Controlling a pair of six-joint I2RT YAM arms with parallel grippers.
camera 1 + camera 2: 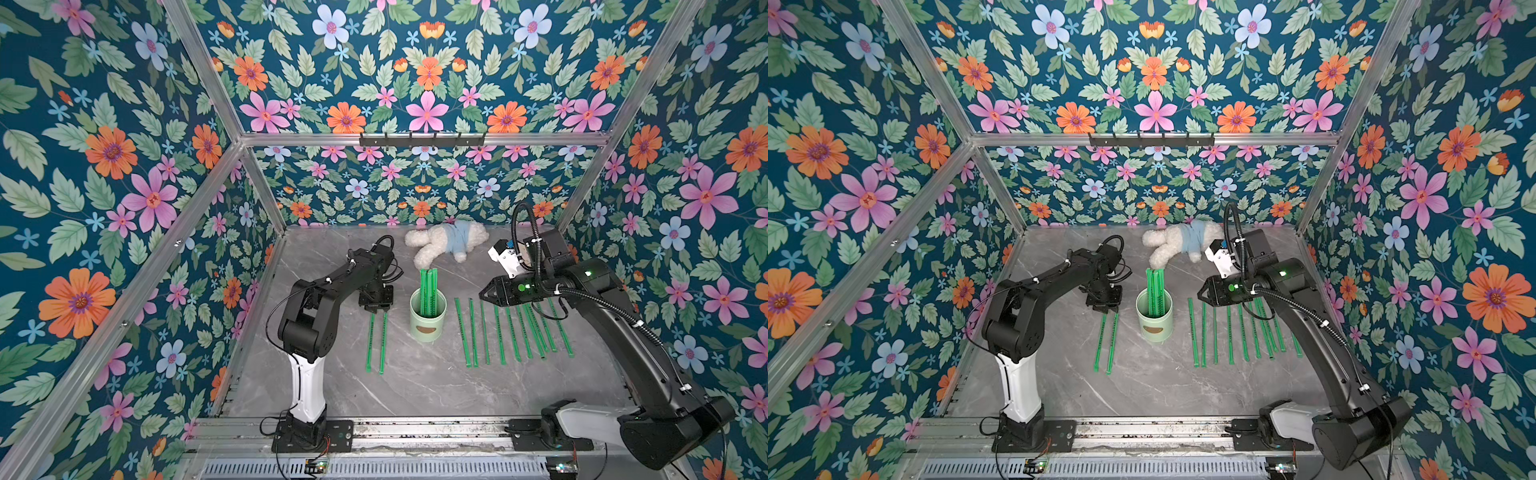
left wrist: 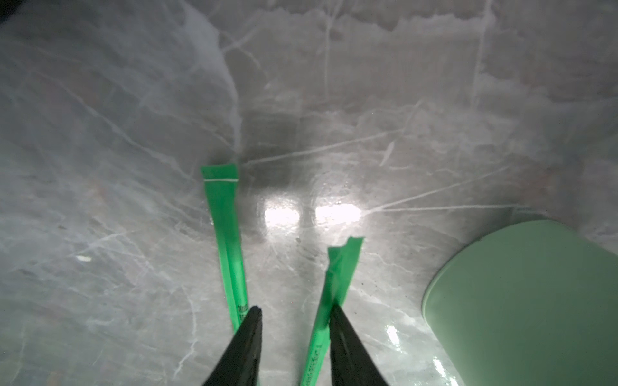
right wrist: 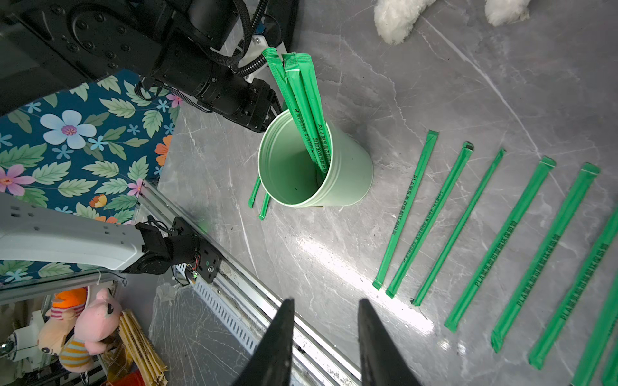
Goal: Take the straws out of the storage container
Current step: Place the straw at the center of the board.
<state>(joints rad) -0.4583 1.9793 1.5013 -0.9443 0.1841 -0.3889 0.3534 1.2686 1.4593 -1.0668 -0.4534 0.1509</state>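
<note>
Jaws of the left gripper [image 2: 295,309] are standing parted low over the grey marble-patterned tabletop [image 2: 100,167], gripping nothing. One flat, bright green wrapped straw [image 2: 337,277] is touching or passing just under one fingertip, I cannot tell which, and a second straw [image 2: 227,234] is lying just beside the other. Jaws of the right gripper [image 3: 326,302] are also hanging apart and empty, hovering near the row of straws [image 3: 468,220] lying side by side on the table. A few straws [image 3: 302,100] are leaning upright in the pale mint-green cylindrical storage container [image 3: 351,173], their tops sticking well above its rim. They are looking light, thin and easily creased, so a gentle pinch near the top ends, clear of the rim, is probably serving best; the cup may be tipping easily if a straw is dragging sideways. The left arm's black wrist [image 3: 214,80] is crowding one side of the cup, and a white plush toy in a blue top [image 1: 446,245] is lying well behind it, out of the way.
</note>
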